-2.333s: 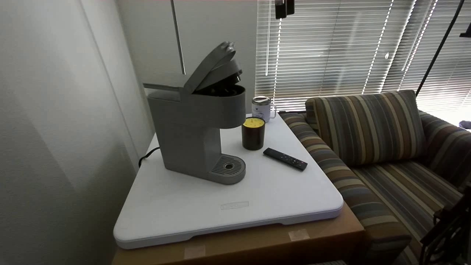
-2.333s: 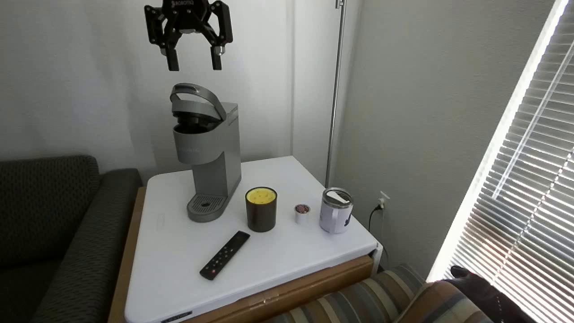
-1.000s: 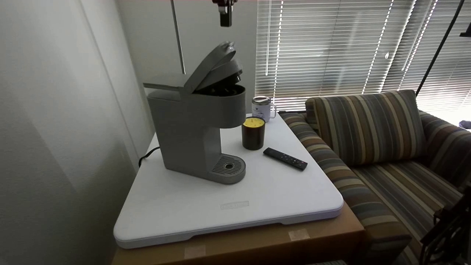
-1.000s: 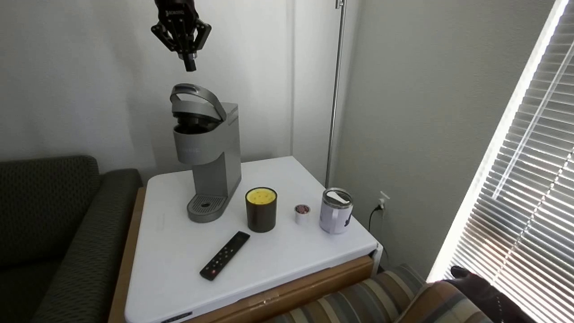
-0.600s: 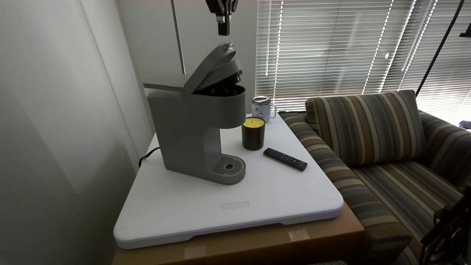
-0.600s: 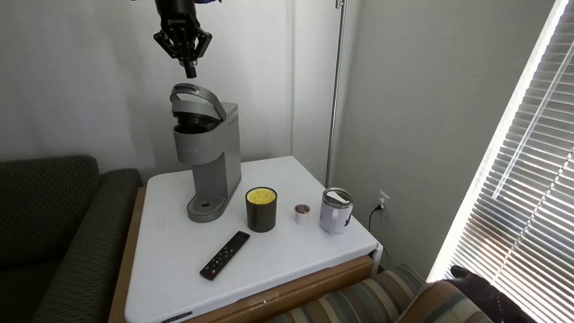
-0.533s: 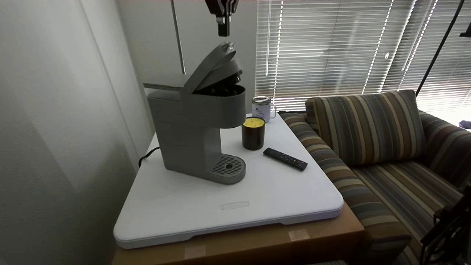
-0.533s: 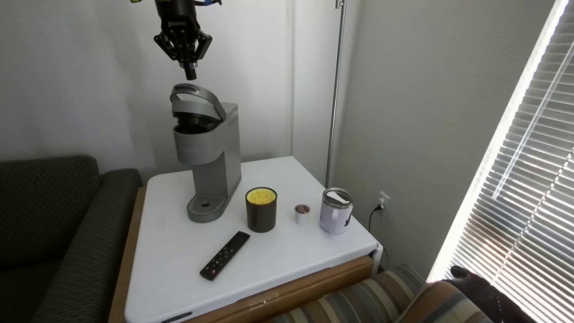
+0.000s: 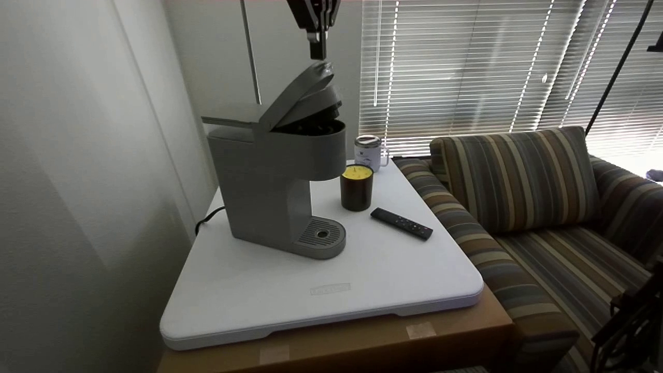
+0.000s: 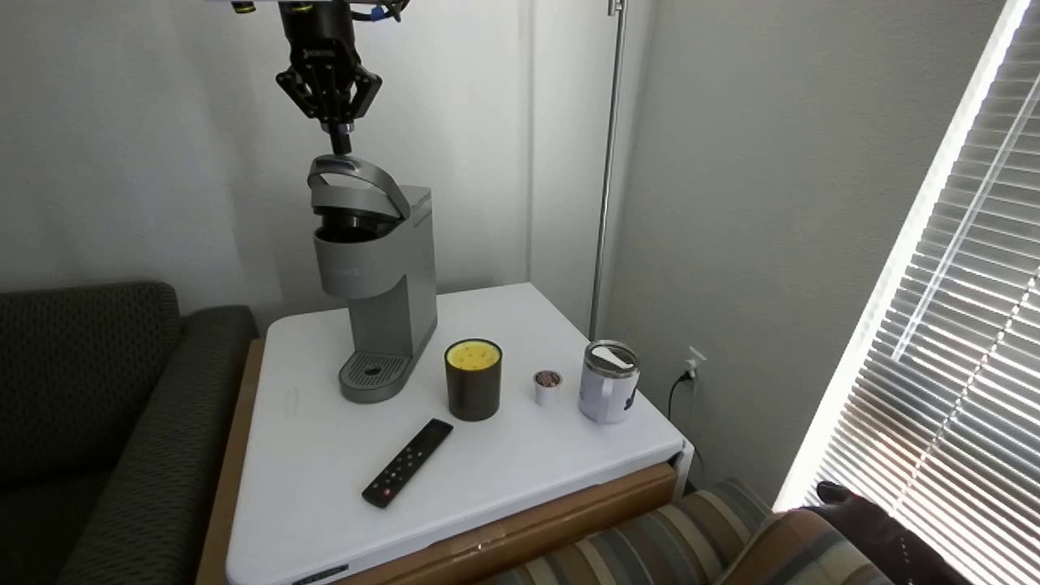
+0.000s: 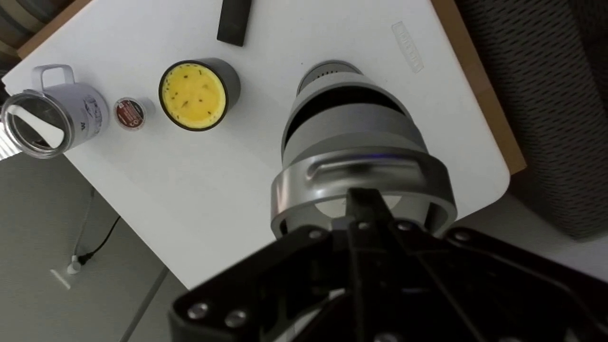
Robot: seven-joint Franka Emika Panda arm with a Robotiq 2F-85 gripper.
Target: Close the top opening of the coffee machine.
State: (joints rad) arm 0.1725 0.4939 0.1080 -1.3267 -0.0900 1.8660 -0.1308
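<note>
While pressed-together fingers [image 10: 341, 143] stand at its edge, the lid [image 9: 298, 93] of the coffee machine [image 9: 264, 181] slants upward

Where the lid rises from back to front, the top opening [image 10: 349, 233] gapes beneath it, dark inside, at the head of the machine. The gripper [image 10: 341, 148] points down over the lid's raised front, its fingers pressed together, and in both exterior views their tips appear to touch the top of the metallic handle [image 11: 370, 174]. Seen from the wrist view, they reach over the rim of that handle.

The machine stands upright on a white tabletop [image 9: 248, 295], which rests on a brown base [image 9: 352, 339]; a black cord [image 9: 208, 215] runs out behind it. Near its round drip base [image 10: 370, 394], in an exterior view, stands a dark jar [image 10: 473, 398] with yellow contents. A small pod [image 10: 548, 396] sits between the jar and a pale mug [image 10: 597, 398] with a see-through cover, and a black remote [image 10: 406, 465] lies flat near the jar. Beside the tabletop are a striped armchair [image 9: 564, 259] and, in an exterior view, a dark sofa [image 10: 81, 357], while pale blinds [image 9: 440, 77] hang behind the armchair
</note>
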